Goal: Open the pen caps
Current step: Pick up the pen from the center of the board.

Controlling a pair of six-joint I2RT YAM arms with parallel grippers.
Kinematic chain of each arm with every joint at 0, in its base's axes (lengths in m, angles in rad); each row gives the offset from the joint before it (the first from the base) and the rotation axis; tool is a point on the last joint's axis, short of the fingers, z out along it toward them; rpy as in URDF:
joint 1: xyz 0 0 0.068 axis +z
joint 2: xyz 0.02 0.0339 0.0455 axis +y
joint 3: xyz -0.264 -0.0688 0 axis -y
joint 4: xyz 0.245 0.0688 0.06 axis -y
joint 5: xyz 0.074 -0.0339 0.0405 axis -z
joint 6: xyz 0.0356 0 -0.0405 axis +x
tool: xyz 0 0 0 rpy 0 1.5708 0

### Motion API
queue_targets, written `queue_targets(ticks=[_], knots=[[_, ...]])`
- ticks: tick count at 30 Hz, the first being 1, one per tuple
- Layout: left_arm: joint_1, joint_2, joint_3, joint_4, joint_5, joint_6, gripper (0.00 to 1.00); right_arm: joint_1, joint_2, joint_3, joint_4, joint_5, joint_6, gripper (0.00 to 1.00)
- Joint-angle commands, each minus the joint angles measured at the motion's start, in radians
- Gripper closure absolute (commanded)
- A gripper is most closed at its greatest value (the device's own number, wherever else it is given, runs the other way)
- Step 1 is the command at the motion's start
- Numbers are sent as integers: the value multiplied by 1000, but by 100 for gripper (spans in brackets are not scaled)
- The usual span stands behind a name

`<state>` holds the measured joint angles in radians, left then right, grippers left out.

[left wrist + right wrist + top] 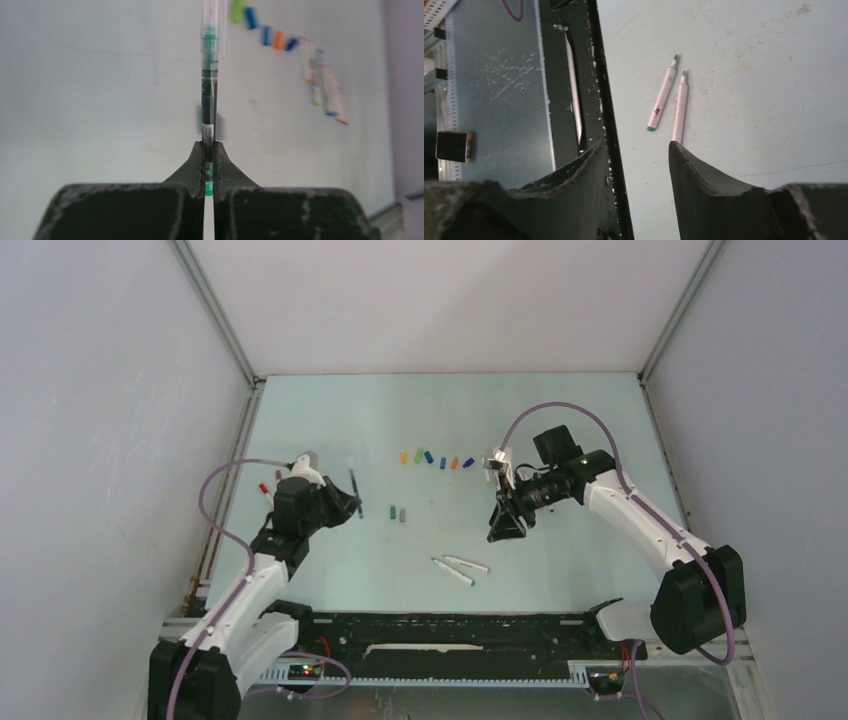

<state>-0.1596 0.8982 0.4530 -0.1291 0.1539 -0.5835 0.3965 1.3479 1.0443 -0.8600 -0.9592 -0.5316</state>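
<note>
The left gripper (208,172) is shut tight on the bottom end of a green pen (208,100). It holds the pen low down, so the top end sticks out free in the upper middle of the left wrist view. That leaves room for the other gripper to grab the top. A clear cap (212,20) seems to sit on that top end, but the view is blurry there, so I am not sure.

The right gripper (636,165) is open and holds nothing. Its two fingers point down at the table (560,410), near the middle of the top view. I think it is open so it can take the pen over from the left gripper.

A row of loose pen caps (435,458) lies above the middle of the top view, between the two arms. Two more caps (397,512) lie just below that row. Two white pens (664,92) lie side by side, lower down in the top view, with their tips bare.
</note>
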Motion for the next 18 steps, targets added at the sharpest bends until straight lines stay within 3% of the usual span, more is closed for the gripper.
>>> queue_targets(ticks=[1, 7, 10, 14, 16, 18], knots=[[-120, -73, -48, 329, 143, -103, 100, -4, -55, 18, -3, -128, -12, 48], [-329, -18, -28, 578, 94, -166, 100, -67, -120, -36, 132, -222, 106, 44], [-428, 68, 10, 659, 65, -180, 100, -138, -151, -75, 273, -300, 253, 41], [-557, 181, 74, 757, 1, -192, 100, -233, -220, -255, 793, -382, 712, 35], [-609, 240, 110, 797, -23, -199, 100, -263, -250, -364, 1135, -366, 955, 29], [-655, 290, 144, 836, -49, -204, 100, -271, -268, -447, 1357, -328, 1104, 23]])
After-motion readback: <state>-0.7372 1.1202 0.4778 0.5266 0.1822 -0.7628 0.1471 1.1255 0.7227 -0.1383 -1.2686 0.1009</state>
